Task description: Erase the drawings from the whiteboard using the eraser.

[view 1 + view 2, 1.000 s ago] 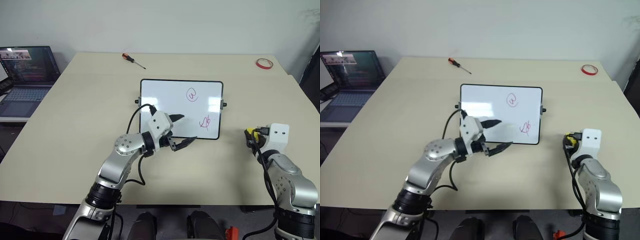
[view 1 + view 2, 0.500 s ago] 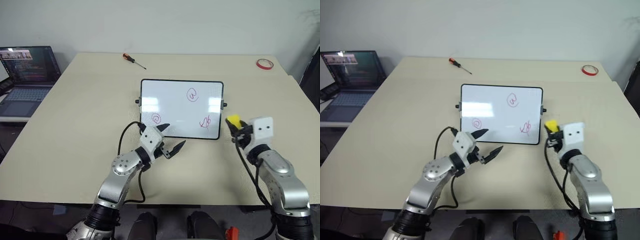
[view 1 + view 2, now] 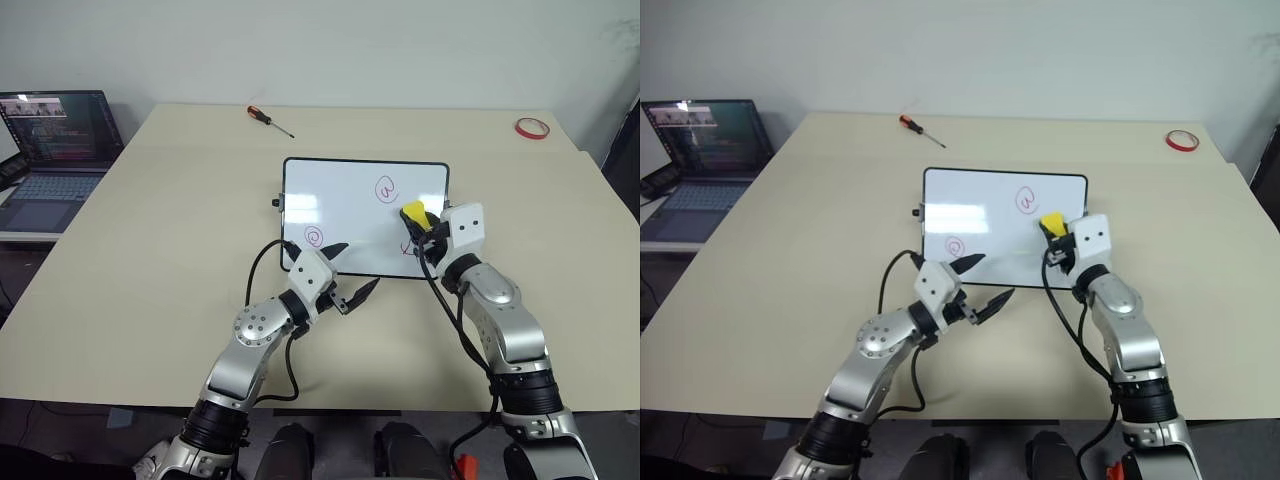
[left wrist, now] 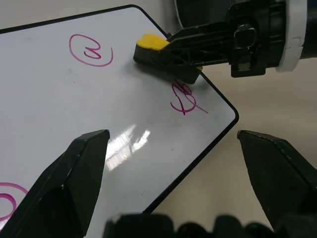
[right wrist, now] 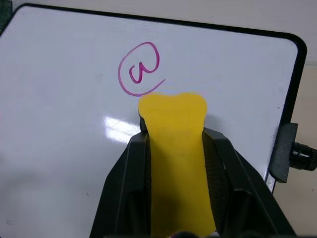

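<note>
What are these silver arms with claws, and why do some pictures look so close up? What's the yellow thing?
Those are a robot's two arms. Two pictures come from cameras in its head, looking down at a table. The two close ones come from little cameras on its wrists.

On the table lies a whiteboard with three pink drawings. There is also a screwdriver and a red tape ring at the far side, and a laptop beside the table.

The yellow thing is an eraser. The right end effector is pinching it above the board, near the drawings. The left end effector is open and holds nothing.
</note>
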Robot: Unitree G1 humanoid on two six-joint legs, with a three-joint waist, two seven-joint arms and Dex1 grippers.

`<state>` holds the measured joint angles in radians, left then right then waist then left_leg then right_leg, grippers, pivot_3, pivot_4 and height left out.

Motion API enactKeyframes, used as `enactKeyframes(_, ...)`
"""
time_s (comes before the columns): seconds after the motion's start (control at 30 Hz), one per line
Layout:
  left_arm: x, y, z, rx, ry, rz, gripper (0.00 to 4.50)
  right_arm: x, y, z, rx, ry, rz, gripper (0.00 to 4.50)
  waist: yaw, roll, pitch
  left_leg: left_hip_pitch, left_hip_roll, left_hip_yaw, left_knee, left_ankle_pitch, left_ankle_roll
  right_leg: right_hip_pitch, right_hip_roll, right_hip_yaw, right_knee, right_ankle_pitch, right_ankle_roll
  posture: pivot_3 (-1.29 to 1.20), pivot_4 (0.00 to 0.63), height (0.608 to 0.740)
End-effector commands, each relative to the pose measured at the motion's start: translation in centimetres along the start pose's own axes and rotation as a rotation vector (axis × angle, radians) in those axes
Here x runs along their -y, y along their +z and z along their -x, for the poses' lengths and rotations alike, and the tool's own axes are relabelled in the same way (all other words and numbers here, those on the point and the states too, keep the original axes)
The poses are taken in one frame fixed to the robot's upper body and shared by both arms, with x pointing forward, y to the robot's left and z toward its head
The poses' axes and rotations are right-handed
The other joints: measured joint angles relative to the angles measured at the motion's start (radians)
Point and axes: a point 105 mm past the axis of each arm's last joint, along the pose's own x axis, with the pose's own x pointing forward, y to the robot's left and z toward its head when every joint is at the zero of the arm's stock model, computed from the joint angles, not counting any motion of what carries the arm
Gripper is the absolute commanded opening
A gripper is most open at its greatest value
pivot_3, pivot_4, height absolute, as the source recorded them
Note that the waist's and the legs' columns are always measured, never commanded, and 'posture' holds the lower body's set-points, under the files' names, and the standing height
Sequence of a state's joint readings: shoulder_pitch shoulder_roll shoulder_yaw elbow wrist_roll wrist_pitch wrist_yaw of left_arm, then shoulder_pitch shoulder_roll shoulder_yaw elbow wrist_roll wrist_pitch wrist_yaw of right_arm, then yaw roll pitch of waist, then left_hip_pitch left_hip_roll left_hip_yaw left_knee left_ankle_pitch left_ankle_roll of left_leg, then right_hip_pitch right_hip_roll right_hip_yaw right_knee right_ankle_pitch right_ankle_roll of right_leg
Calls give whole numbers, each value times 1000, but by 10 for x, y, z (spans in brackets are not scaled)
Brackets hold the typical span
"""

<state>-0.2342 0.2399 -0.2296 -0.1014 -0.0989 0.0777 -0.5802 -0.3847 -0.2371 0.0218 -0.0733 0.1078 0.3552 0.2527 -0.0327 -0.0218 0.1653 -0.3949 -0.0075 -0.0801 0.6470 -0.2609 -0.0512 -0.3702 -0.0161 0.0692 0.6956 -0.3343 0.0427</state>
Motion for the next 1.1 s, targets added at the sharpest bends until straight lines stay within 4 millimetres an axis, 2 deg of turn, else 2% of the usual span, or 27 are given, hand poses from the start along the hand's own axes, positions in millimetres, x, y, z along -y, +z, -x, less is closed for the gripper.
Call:
enactKeyframes(0.03, 1, 18, -4, 58, -13, -32, 4500, 10, -1, 3, -12, -30, 61, 1092, 0, 0, 0, 0, 0, 0, 0, 0, 0, 0, 0, 0, 0, 0, 0, 0, 150, 740)
enactKeyframes(0.23, 2, 20, -6, 67, -15, -29, 4500, 0, -26, 20, -105, 13, 88, 1092, 1, 0, 0, 1, 0, 0, 0, 0, 0, 1, 0, 0, 0, 0, 0, 0, 150, 740)
enactKeyframes(0.47, 2, 21, -6, 71, -11, -24, 4500, -14, -39, 35, -170, 73, 87, 1092, -2, 0, -1, 2, 0, 0, 1, 0, 0, 2, 0, 0, 1, 0, 0, 0, 150, 740)
enactKeyframes(0.63, 3, 21, -6, 74, -3, -21, 4500, -16, -52, 44, -246, 99, 120, 1092, -1, -1, -1, 3, 0, 0, 1, 0, 0, 3, 0, 0, 1, 0, 0, 0, 150, 740)
enactKeyframes(0.8, 5, 20, -6, 72, -1, -17, 4500, -10, -41, 36, -199, 72, 138, 1092, -1, -1, -1, 4, 0, 0, 1, 0, 0, 4, 0, 0, 1, 0, 0, 0, 150, 740)
enactKeyframes(0.97, 3, 21, -8, 75, 7, -18, 4500, -2, -9, 10, -52, 10, 166, 1092, -9, -1, 0, 10, 0, 1, 0, 0, 0, 9, 0, 1, 1, 0, 0, 0, 150, 740)
enactKeyframes(1.1, 6, 21, -8, 73, -8, -21, 4500, -2, 2, -6, -3, -8, 187, 1092, -8, -1, 0, 14, 0, 0, -1, 0, 0, 13, 2, 0, -1, 0, 0, 0, 150, 740)
